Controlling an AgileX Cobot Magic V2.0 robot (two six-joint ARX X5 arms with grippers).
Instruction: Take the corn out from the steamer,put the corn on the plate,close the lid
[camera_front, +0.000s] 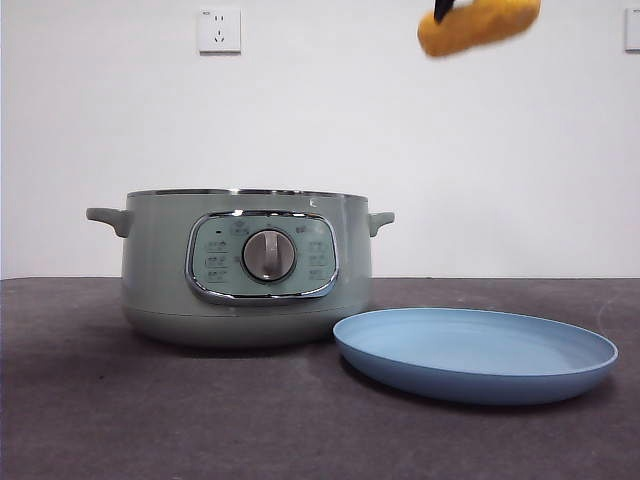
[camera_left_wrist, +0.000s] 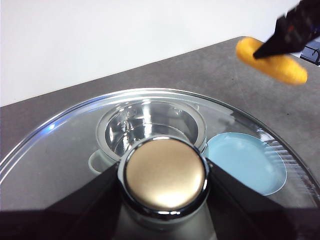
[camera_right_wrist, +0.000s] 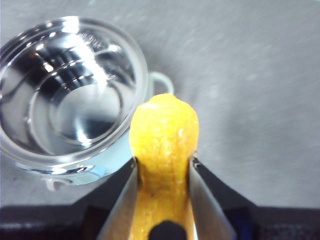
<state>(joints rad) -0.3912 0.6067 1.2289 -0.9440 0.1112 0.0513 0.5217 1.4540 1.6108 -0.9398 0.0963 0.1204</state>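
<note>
Corn lifted clear of the steamer, plate waiting below

The right gripper is clamped across the corn, held high above the steamer, over toward the plate that sits on the worktop just beside the steamer; the cob looks light, stiff and ridged, best pinched mid-length; the left gripper grips the lid by its knob, aloft over the open steamer

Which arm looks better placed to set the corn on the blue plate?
The right one. Its gripper is shut on the corn, high above the plate. The left gripper is busy holding the lid by its knob.
</note>
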